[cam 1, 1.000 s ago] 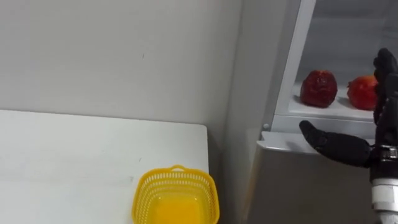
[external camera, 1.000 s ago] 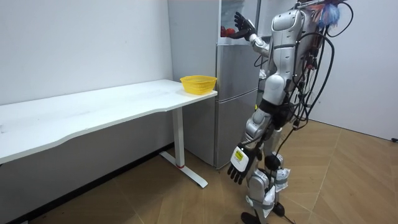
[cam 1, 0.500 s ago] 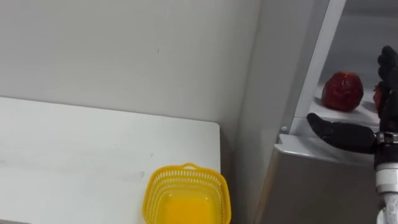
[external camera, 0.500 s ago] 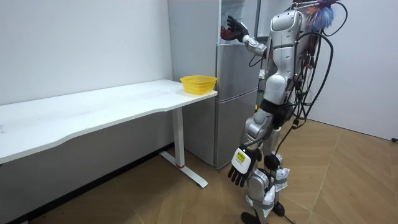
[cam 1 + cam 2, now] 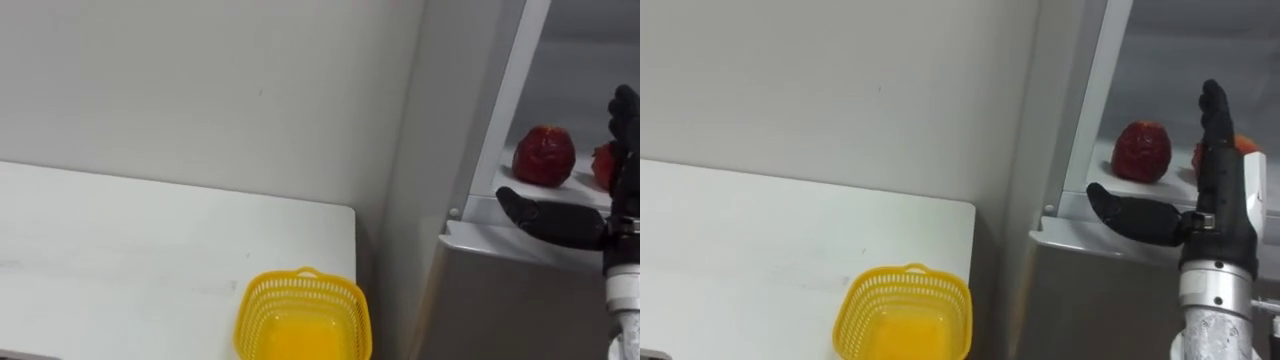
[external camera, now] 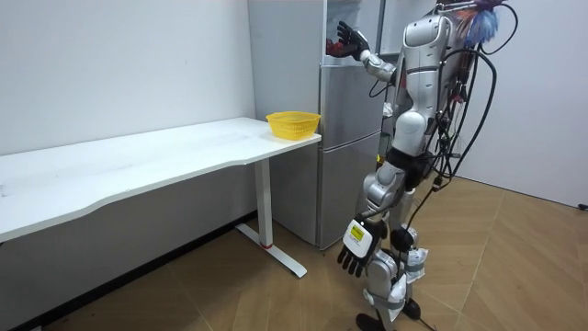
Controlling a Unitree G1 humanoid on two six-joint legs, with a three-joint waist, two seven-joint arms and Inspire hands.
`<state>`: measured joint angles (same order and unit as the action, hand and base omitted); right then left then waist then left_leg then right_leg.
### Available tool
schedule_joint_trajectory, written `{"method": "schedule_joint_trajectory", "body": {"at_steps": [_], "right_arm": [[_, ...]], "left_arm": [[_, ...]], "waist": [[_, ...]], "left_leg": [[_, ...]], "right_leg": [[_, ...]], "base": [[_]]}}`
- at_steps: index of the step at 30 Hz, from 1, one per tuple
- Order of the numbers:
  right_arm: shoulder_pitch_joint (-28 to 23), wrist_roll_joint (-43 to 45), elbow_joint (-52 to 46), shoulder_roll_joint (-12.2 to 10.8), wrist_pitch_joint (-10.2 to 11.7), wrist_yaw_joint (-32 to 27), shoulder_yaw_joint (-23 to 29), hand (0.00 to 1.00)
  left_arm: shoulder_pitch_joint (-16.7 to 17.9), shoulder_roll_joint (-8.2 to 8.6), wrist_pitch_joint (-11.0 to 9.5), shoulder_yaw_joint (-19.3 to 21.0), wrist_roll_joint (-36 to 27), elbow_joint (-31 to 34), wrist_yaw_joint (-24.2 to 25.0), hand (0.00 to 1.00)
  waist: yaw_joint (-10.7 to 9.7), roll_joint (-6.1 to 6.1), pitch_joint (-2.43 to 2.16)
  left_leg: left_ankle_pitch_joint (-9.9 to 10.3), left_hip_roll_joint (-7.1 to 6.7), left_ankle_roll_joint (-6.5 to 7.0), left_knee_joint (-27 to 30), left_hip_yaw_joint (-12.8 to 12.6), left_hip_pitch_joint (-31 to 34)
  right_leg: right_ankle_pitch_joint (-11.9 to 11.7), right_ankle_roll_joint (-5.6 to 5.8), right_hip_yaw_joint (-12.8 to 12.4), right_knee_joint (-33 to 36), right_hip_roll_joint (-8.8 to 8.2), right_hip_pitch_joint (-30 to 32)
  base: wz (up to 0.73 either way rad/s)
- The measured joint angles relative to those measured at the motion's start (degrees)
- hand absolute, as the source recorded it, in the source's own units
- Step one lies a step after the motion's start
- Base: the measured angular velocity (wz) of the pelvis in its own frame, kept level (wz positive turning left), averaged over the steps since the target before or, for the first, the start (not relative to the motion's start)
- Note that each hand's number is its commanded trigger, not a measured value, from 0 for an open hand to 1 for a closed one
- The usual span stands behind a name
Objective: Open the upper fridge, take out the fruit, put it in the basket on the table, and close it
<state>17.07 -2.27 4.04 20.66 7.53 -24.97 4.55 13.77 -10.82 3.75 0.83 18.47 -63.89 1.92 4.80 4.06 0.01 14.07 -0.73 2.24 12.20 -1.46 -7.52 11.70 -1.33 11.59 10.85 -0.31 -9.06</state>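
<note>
Two round fruits sit on the white shelf (image 5: 1095, 195) of the tall silver fridge (image 6: 349, 147), upper compartment open. The deep red fruit (image 5: 543, 156) is in plain sight, dark, lumpy and puckered, sitting near the front lip. The orange-red fruit (image 5: 1198, 158) is just beside it, brighter and half hidden behind the robot's arm.

And here's the reach! The robot stands upright, square to the fridge, with the right hand (image 5: 1218, 210) raised at the shelf edge. Its fingers (image 5: 1212, 110) point straight up and the thumb is stretched out sideways towards the fridge frame. That is a wide-open hand with nothing in it, and it touches neither fruit. The left hand (image 6: 354, 246) hangs low by the leg, fingers relaxed and empty.

So I'd call this the approach: the door is open, the target is lined up and the grasp is not yet made. Next the hand has to push in over the lip, settle around one fruit and curl closed. My guess is that skin offers decent purchase, but a round fruit could roll back if nudged first.

Down to the left, a yellow plastic mesh basket (image 5: 252, 318) waits empty at the end of the white table (image 5: 120, 260), right by the fridge.
</note>
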Motion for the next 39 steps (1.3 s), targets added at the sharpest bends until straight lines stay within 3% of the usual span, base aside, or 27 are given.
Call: {"method": "schedule_joint_trajectory", "body": {"at_steps": [5, 17, 25, 31, 39], "right_arm": [[0.0, -0.1, 0.0, 0.0, 0.0, -0.6, 0.3, 0.0], [0.3, -1.7, 1.3, 0.4, 0.1, -2.1, 1.2, 0.0], [1.0, -1.6, 1.3, 2.1, 0.0, -2.5, 1.2, 0.0], [4.3, 0.7, 1.4, 2.5, -0.1, -2.1, 1.1, 0.0], [4.4, 0.9, 1.5, 3.6, -0.1, -2.1, 1.1, 0.0]], "left_arm": [[0.2, 0.01, 0.0, 0.2, 0.1, 0.0, -0.1, 0.0], [-0.2, 0.0, -0.2, 0.2, 2.4, 1.7, -0.2, 0.0], [-0.2, -0.02, -0.2, 0.2, 2.4, 2.0, -0.2, 0.0], [-0.4, -0.38, -0.2, 0.2, 2.4, 2.0, 0.3, 0.0], [-0.4, -0.86, -0.2, 0.1, 2.4, 1.9, 1.1, 0.0]], "waist": [[0.0, -0.35, -0.1], [0.1, -0.24, 0.15], [0.0, 0.87, 0.39], [0.0, 1.79, -0.13], [0.2, 2.03, 0.15]], "left_leg": [[0.0, 0.0, 0.0, 0.0, 0.0, 0.1], [0.0, 0.0, 0.01, 0.0, 0.0, 0.0], [-0.1, -0.06, 0.0, 0.1, 0.2, 0.2], [-0.1, -0.06, 0.01, 0.5, 0.2, 0.7], [0.0, -0.01, 0.0, 0.1, 0.2, 0.3]], "right_leg": [[0.0, -0.03, 0.3, 0.0, -0.36, 0.0], [0.0, -0.02, 0.2, -0.2, -0.24, 0.1], [0.0, -0.01, 0.4, -0.3, -0.1, 0.1], [0.0, -0.02, -0.3, -0.2, 0.07, 0.6], [0.0, -0.02, -0.4, 0.0, 0.08, 0.3]], "base": [[0.0], [0.0], [0.01], [0.0], [0.0]]}}
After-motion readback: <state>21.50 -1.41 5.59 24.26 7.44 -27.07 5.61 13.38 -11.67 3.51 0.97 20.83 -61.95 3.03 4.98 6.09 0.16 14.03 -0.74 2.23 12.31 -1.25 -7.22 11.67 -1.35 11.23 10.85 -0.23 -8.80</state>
